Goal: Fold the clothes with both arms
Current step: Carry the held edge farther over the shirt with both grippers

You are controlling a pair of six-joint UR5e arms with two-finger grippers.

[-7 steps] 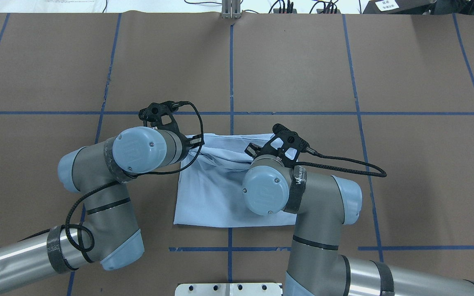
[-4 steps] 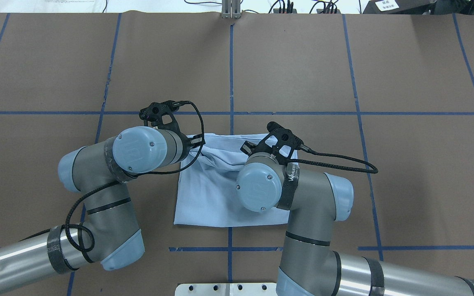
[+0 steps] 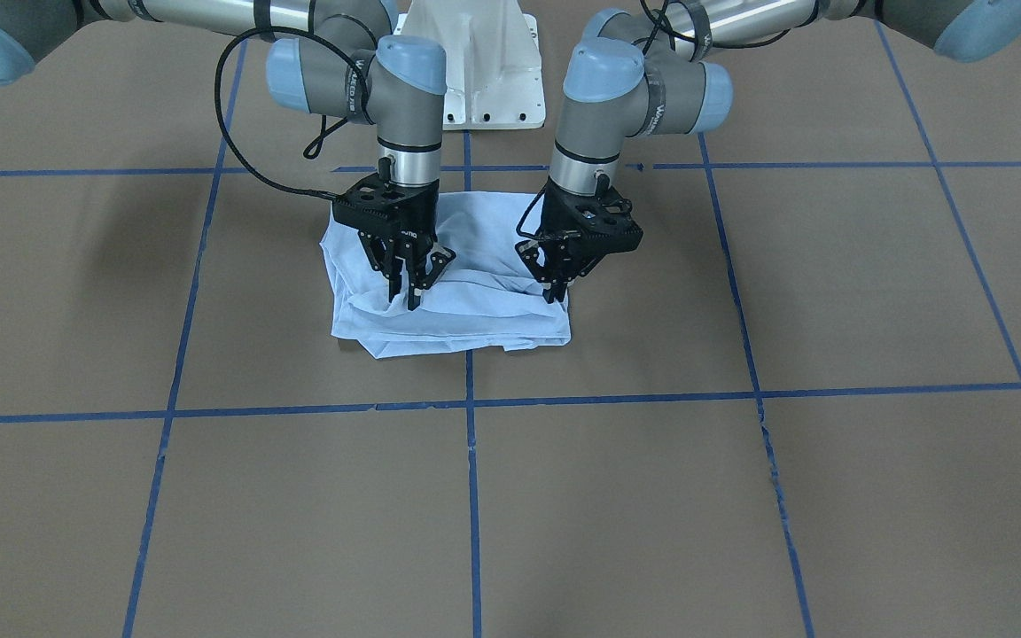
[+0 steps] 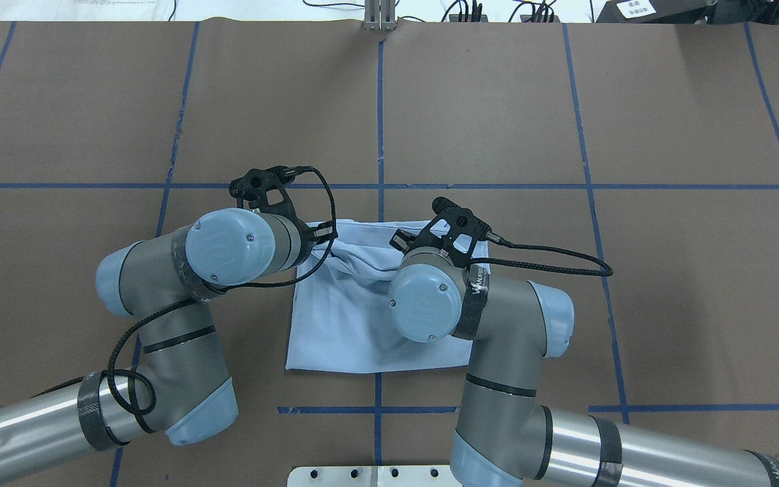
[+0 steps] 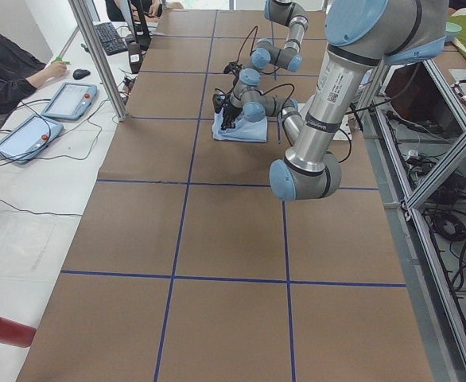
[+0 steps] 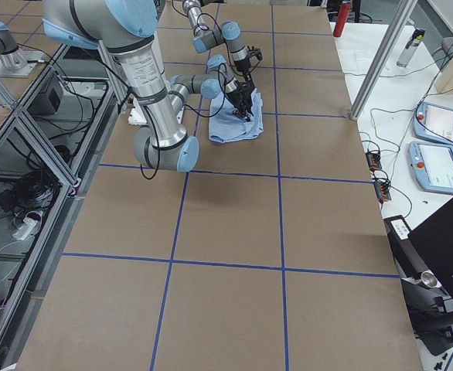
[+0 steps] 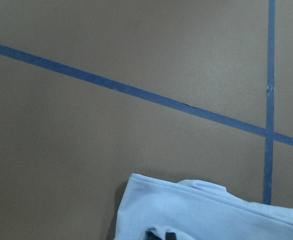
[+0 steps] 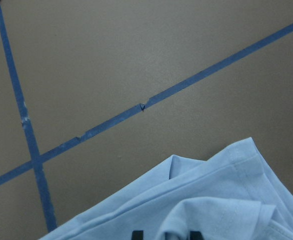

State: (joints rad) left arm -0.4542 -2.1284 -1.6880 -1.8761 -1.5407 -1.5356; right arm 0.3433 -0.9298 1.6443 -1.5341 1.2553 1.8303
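**Light blue T-shirt (image 4: 342, 325) being released by both end effectors**

Left arm (image 4: 180, 318) and right arm (image 4: 504, 379) are bending at the elbows, with their wrists pointing down over the shirt's far edge. The left end effector (image 3: 557, 291) is opening around fabric near one far corner. The right end effector (image 3: 410, 297) is opening around a raised fold inward of the other. Cloth is lying bunched between them, while the hem nearest the robot is lying flat and straight. The shirt is sitting mid-surface (image 4: 667, 304), straddling the centre tape line (image 4: 381, 122), with brown paper stretching wide on every side.
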